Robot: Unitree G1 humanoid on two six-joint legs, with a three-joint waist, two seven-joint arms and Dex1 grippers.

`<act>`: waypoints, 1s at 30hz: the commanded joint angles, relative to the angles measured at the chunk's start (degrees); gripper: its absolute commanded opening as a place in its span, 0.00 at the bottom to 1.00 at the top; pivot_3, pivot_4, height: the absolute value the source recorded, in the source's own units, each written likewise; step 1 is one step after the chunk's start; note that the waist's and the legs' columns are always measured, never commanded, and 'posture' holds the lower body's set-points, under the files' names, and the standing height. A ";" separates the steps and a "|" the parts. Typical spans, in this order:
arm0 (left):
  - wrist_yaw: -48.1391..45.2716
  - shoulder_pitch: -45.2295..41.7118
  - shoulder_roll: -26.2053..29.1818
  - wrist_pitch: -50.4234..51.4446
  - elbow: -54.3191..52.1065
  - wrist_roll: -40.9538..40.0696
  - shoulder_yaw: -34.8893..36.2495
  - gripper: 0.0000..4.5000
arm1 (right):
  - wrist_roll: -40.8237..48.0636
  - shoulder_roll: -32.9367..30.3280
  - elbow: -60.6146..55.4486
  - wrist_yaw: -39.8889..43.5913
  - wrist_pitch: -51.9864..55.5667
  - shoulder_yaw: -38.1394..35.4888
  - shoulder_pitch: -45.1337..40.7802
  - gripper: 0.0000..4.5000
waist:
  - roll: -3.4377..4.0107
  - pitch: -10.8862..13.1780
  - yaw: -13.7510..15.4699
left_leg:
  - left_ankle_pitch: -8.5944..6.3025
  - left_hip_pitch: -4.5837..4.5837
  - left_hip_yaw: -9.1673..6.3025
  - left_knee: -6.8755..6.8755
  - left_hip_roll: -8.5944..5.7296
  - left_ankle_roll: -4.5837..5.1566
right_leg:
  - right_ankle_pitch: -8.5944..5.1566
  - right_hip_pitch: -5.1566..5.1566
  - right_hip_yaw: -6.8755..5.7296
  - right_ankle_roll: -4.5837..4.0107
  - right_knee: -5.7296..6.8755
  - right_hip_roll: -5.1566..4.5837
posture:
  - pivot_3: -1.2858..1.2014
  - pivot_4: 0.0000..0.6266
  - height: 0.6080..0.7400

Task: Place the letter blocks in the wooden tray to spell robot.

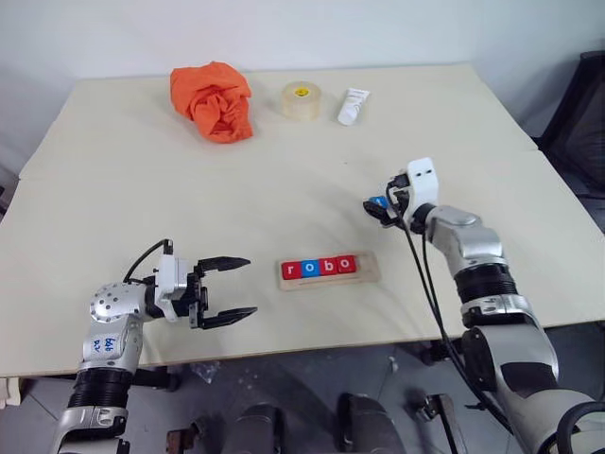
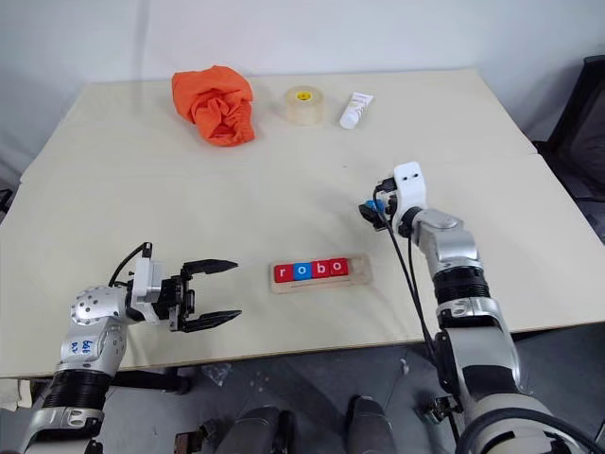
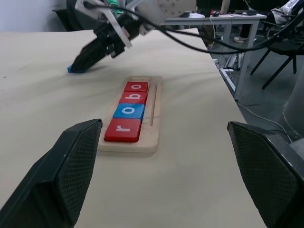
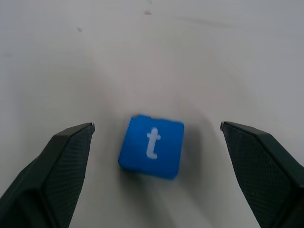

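The wooden tray point(image 1: 367, 273) lies near the table's front edge. It holds several letter blocks in a row: red r point(image 1: 291, 270), blue o point(image 1: 308, 269), red b point(image 1: 327, 267) and red o point(image 1: 346, 265). A blue t block point(image 4: 152, 146) lies flat on the table behind and to the right of the tray. My right gripper point(image 4: 157, 125) is open, low over the t block, with one finger on each side and neither touching it. My left gripper point(image 1: 232, 288) is open and empty, left of the tray and pointing toward it.
At the back of the table sit a crumpled orange cloth point(image 1: 215, 99), a tape roll point(image 1: 302, 99) and a white tube point(image 1: 353, 106). A black chair point(image 1: 581, 113) stands off the table's right side.
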 commanded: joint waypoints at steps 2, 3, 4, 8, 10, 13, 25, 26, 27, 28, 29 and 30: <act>0.62 0.39 0.37 0.02 -2.35 -1.23 0.83 1.00 | -0.27 1.01 0.68 -1.90 -1.83 -1.19 -0.64 0.99 | 0.00 0.00 -0.04 | 0.01 0.00 0.00 0.00 0.01 -0.01 | 0.00 0.00 0.00 0.00 0.01 0.00 | 0.52 0.24 1.00; 0.65 0.43 0.38 0.06 -2.40 -1.25 0.84 1.00 | 0.05 1.39 0.24 -2.08 -1.18 -1.41 -0.25 0.99 | 0.00 0.00 -0.08 | 0.01 0.00 -0.01 0.00 0.01 -0.01 | 0.00 0.00 0.01 0.00 0.01 0.00 | 0.52 0.24 1.00; 0.63 0.46 0.39 0.07 -2.41 -1.26 0.83 1.00 | 0.30 1.71 -0.38 -2.16 -0.77 -1.58 0.20 0.99 | 0.01 -0.01 -0.11 | 0.01 0.00 0.00 0.00 0.01 -0.01 | 0.00 0.00 0.02 0.00 0.01 0.00 | 0.52 0.24 1.00; -0.28 0.23 0.66 0.24 -2.00 -1.42 0.64 1.00 | 0.51 2.53 -4.08 -2.51 0.87 -1.84 2.28 0.72 | 0.01 -0.01 -0.11 | 0.01 0.01 -0.01 0.00 0.02 -0.01 | 0.00 0.00 0.02 0.00 0.02 0.01 | 0.52 0.24 1.00; -0.93 -0.32 0.94 0.14 -1.14 -1.36 0.69 1.00 | 0.64 2.88 -6.42 -2.95 1.72 -2.09 3.37 0.57 | 0.02 -0.01 -0.10 | 0.01 0.01 0.00 0.00 0.02 -0.01 | 0.00 0.00 0.03 0.00 0.02 0.00 | 0.52 0.24 1.00; -1.76 -1.58 1.18 -0.10 0.43 -1.11 0.70 1.00 | 0.82 3.16 -11.22 -3.89 3.75 -2.55 5.21 0.35 | 0.02 -0.01 -0.06 | 0.00 0.02 0.00 0.00 0.02 -0.01 | 0.00 0.00 0.03 0.00 0.03 0.01 | 0.52 0.24 1.00; -6.66 -4.72 1.37 -0.41 4.84 -1.71 0.08 1.00 | 2.75 0.87 -66.13 -11.94 31.71 -5.73 30.27 0.33 | 0.04 -0.02 0.63 | -0.02 -0.08 -0.17 -0.08 -0.01 -0.05 | 0.00 -0.06 -0.06 0.00 0.01 0.01 | 0.52 0.24 1.00; -7.16 -4.84 1.40 -0.30 5.10 -1.80 0.06 1.00 | 3.18 1.14 -70.57 -12.54 34.46 -5.90 32.78 0.33 | 0.04 -0.02 0.63 | -0.03 -0.07 -0.18 -0.09 -0.01 -0.06 | 0.00 -0.06 -0.07 0.00 0.02 0.02 | 0.52 0.24 1.00; -7.60 -4.96 1.39 -0.23 5.35 -1.83 -0.01 1.00 | 3.59 1.50 -74.44 -13.14 37.19 -6.08 35.00 0.33 | 0.04 -0.02 0.63 | -0.03 -0.10 -0.11 -0.09 -0.02 -0.05 | 0.00 -0.06 -0.04 0.00 -0.04 0.01 | 0.52 0.24 1.00; -7.92 -5.20 1.30 -0.25 5.73 -1.76 -0.05 1.00 | 3.93 2.21 -77.66 -13.81 39.45 -6.31 37.06 0.33 | 0.04 -0.02 0.63 | -0.03 -0.10 -0.09 -0.09 -0.02 -0.05 | 0.00 -0.07 -0.03 0.00 -0.03 0.02 | 0.52 0.24 1.00; -8.10 -5.43 1.18 -0.31 6.04 -1.64 -0.11 1.00 | 4.04 2.78 -79.68 -14.37 40.95 -6.54 38.61 0.33 | 0.04 -0.02 0.57 | -0.03 -0.09 -0.08 -0.08 -0.01 -0.05 | 0.00 -0.07 -0.01 0.00 -0.03 0.03 | 0.52 0.24 1.00; -8.26 -5.64 1.10 -0.36 6.33 -1.56 -0.10 1.00 | 4.10 3.22 -80.89 -14.84 42.08 -6.71 39.42 0.33 | 0.04 -0.02 0.50 | -0.03 -0.07 0.01 -0.07 -0.01 -0.04 | 0.00 -0.07 0.06 0.00 -0.05 0.04 | 0.52 0.24 1.00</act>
